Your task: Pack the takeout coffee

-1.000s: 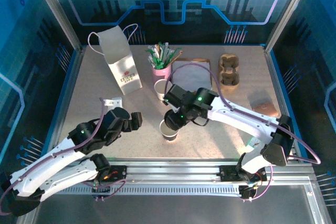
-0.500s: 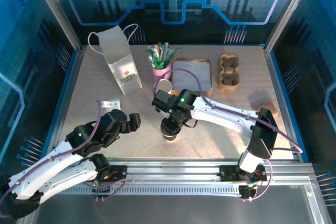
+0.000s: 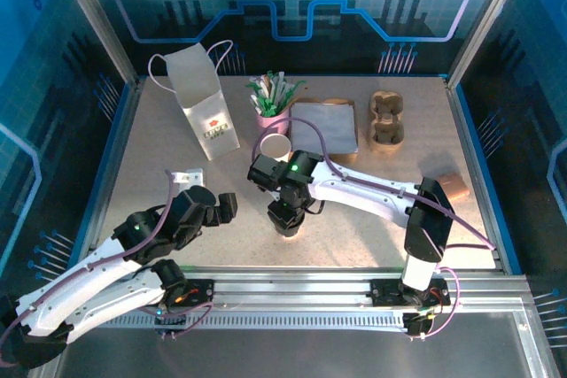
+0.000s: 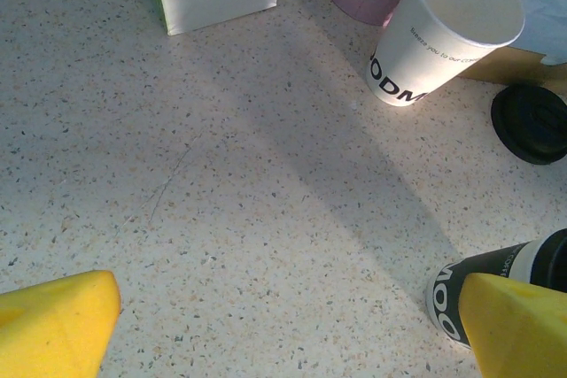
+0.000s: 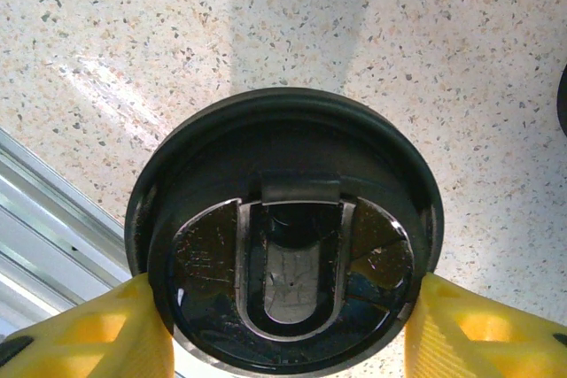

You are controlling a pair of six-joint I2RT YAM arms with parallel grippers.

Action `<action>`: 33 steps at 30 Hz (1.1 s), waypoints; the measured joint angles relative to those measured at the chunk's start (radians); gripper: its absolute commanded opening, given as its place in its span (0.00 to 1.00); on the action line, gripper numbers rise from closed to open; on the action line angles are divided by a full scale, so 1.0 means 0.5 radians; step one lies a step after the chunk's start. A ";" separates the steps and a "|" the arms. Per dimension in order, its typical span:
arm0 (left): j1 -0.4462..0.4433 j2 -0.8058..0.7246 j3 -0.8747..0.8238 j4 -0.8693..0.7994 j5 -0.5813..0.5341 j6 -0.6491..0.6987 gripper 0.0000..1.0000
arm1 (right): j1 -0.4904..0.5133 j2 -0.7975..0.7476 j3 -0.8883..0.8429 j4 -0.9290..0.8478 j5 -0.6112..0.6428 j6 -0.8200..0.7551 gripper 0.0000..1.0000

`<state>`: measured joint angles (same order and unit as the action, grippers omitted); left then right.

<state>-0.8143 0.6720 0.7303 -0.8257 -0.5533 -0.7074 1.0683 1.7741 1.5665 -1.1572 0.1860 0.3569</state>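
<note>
My right gripper (image 5: 288, 318) is shut on a black round lid (image 5: 283, 219), one yellow finger on each side of its rim. From above, that gripper (image 3: 285, 212) sits right over a dark-walled paper cup (image 3: 285, 229) at the table's middle, hiding its mouth. The cup's dark printed wall (image 4: 456, 300) shows at the lower right of the left wrist view. A white paper takeout cup (image 3: 275, 147) (image 4: 443, 33) stands open and upright behind it, with a second black lid (image 4: 532, 123) flat on the table nearby. My left gripper (image 3: 226, 206) (image 4: 283, 309) is open, left of the dark cup, holding nothing.
A white paper bag (image 3: 205, 108) stands at the back left. A pink cup of sachets (image 3: 271, 117) is just behind the white cup, beside a grey sheet (image 3: 323, 126). A brown cup carrier (image 3: 386, 119) sits back right and a brown piece (image 3: 454, 186) at the right edge.
My right gripper has lowered the black lid towards the dark cup, whose open mouth partly showed a second ago. The left arm has barely moved.
</note>
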 measured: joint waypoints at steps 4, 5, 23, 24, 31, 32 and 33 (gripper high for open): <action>0.000 -0.008 -0.001 0.000 0.000 0.000 0.99 | 0.001 0.018 0.014 -0.013 0.004 -0.001 0.58; 0.000 -0.011 -0.001 0.000 0.000 0.000 0.99 | 0.001 0.021 0.019 -0.014 0.008 -0.006 0.58; 0.000 -0.045 -0.056 -0.001 0.002 -0.034 0.99 | -0.024 0.044 -0.014 0.017 -0.019 -0.037 0.57; 0.000 -0.047 -0.058 -0.001 0.002 -0.037 0.99 | -0.032 0.037 -0.021 0.027 -0.029 -0.039 0.58; 0.000 -0.050 -0.058 0.000 0.008 -0.047 0.99 | -0.123 -0.021 -0.061 0.046 -0.121 -0.043 0.58; 0.000 -0.051 -0.058 0.000 0.008 -0.047 0.99 | -0.132 -0.022 -0.061 0.042 -0.128 -0.044 0.58; 0.000 -0.050 -0.058 0.000 0.008 -0.047 0.99 | -0.137 -0.024 -0.060 0.037 -0.128 -0.043 0.58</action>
<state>-0.8143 0.6468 0.7013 -0.8257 -0.5491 -0.7307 1.0000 1.7618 1.5364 -1.1385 0.1219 0.3351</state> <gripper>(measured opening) 0.991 0.579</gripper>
